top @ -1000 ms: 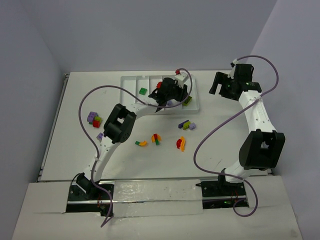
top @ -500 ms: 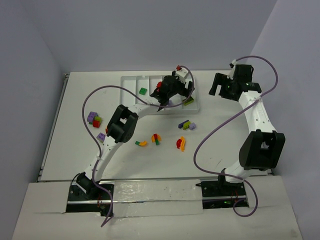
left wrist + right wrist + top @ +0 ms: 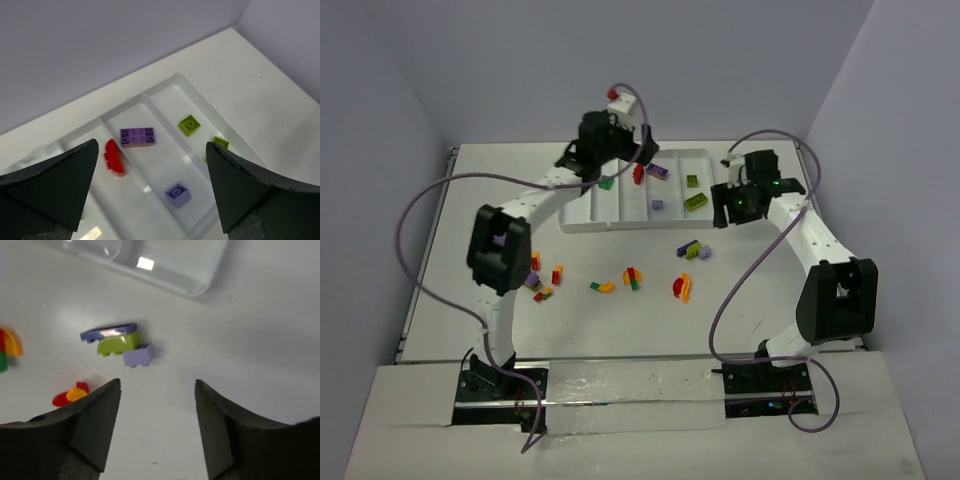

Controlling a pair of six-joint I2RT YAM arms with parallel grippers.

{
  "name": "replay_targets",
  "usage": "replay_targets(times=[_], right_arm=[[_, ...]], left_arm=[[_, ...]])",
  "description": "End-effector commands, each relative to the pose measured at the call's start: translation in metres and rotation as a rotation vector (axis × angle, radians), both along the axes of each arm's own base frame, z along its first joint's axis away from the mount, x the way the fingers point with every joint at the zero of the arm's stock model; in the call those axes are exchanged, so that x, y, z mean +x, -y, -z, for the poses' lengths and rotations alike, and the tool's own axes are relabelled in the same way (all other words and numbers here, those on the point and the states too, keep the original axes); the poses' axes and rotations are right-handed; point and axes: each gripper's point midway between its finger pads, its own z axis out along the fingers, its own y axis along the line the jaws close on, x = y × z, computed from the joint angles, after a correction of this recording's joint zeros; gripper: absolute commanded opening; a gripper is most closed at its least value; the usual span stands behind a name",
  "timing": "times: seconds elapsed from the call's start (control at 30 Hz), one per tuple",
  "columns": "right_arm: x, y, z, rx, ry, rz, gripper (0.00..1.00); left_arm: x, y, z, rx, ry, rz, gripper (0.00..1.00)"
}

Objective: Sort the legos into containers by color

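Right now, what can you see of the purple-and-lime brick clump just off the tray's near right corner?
The clump is three plastic pieces: a dark purple curved slab against a lime curved brick, and a lavender brick touching the lime one's end. It rests on the white table outside the tray's corner, nothing else touching it.

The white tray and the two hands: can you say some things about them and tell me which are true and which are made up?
1. Two lime green bricks lie in the tray. True.
2. The left hand holds the red brick. False: that hand is open and empty, and the red brick lies in the tray.
3. An orange brick lies in the tray. False: the orange bricks lie on the table.
4. The right hand is open with nothing in it. True.
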Motion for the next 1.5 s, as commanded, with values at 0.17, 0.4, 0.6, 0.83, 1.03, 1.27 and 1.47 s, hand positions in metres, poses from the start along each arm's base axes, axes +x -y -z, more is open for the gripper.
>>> replay_targets(times=[0.17,0.4,0.6,0.83,1.03,1.27,1.47], right_arm=[[-0.034,-0.038,0.052,-0.107,-0.179,-0.189,0.60],[-0.035,-0.045,0.085,-0.173,-0.245,-0.207,0.62],[-0.029,-0.047,0.099,-0.195,-0.260,-0.209,0.62],[-0.019,-0.044,0.110,-0.229,-0.259,-0.196,0.60],[-0.010,-0.045,0.111,-0.239,-0.233,-0.211,0.57],[-0.007,-0.049,0.106,-0.235,-0.193,-0.265,0.33],[-0.015,-0.056,0.096,-0.197,-0.163,-0.333,0.00]], left_arm=[[-0.096,-0.086,-0.032,0.047,-0.150,0.073,0.96],[-0.117,-0.118,-0.015,0.022,-0.217,0.024,0.94],[-0.119,-0.122,-0.006,0.019,-0.231,0.016,0.94],[-0.118,-0.121,0.000,0.015,-0.244,0.018,0.94],[-0.121,-0.119,0.009,0.012,-0.267,0.032,0.93],[-0.138,-0.111,0.022,0.005,-0.330,0.107,0.87],[-0.163,-0.104,0.028,-0.020,-0.391,0.202,0.82]])
